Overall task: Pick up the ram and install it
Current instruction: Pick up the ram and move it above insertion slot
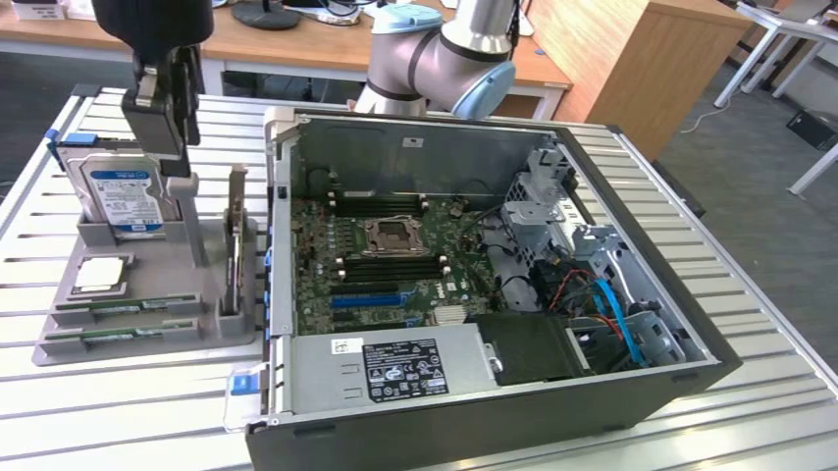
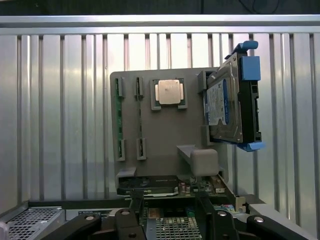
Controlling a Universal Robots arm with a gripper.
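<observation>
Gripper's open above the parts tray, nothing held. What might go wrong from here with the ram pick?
1. The ram and its twin stick sit edge-up in neighbouring slots; the open gripper might catch or nudge both.
2. The upright hard drive and expansion card stand on the same tray; a low sideways move might clip them.

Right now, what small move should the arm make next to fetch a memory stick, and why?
Probably slide the open gripper across over the thin green ram sticks in the grey holder tray: it hangs empty above the tray, and the sticks lie off to one side of it.
</observation>
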